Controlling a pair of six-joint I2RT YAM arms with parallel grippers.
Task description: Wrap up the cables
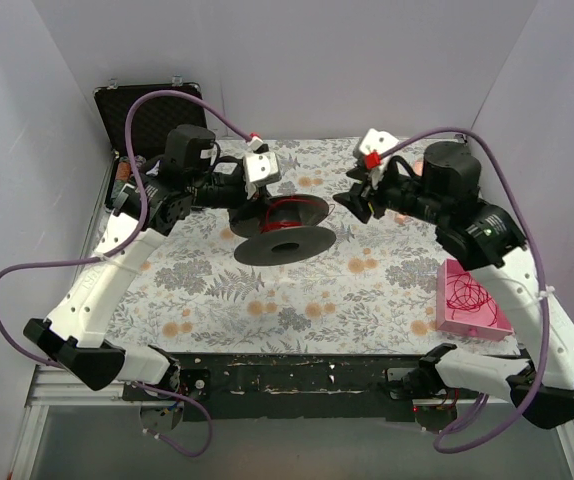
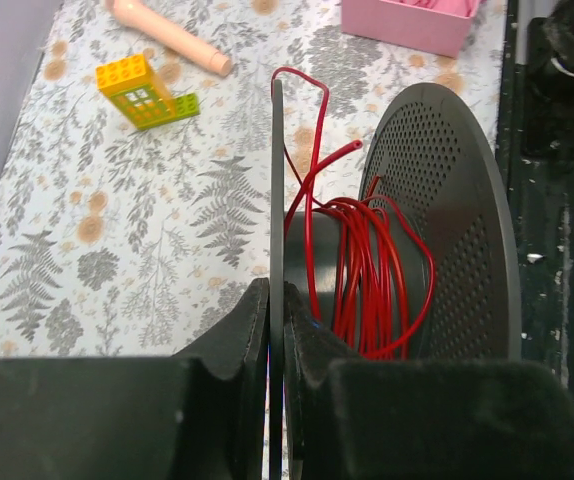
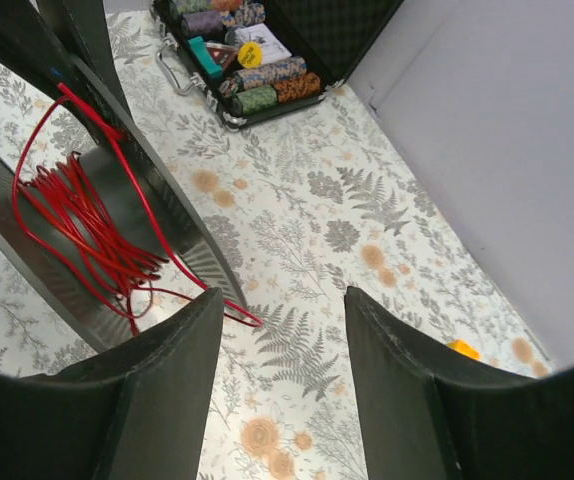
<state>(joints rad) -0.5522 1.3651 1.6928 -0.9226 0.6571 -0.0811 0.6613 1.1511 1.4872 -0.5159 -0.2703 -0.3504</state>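
A black spool (image 1: 285,240) hangs tilted over the middle of the table. My left gripper (image 2: 277,295) is shut on the thin edge of one spool flange (image 2: 277,170). Red cables (image 2: 367,270) lie in loose loops round the core, and a free end (image 2: 352,147) sticks up. My right gripper (image 3: 282,310) is open just right of the spool (image 3: 182,215) with nothing between its fingers. A loose red strand (image 3: 252,322) trails from the windings (image 3: 87,220) past its left finger. In the top view the left gripper (image 1: 257,195) and the right gripper (image 1: 352,200) flank the spool.
A pink tray (image 1: 487,322) at the right holds a coil of red wire (image 1: 467,293). An open black case (image 1: 147,115) with chip rolls (image 3: 257,50) stands at the back left. A yellow-green brick (image 2: 147,90) and a peach handle (image 2: 172,40) lie on the floral cloth.
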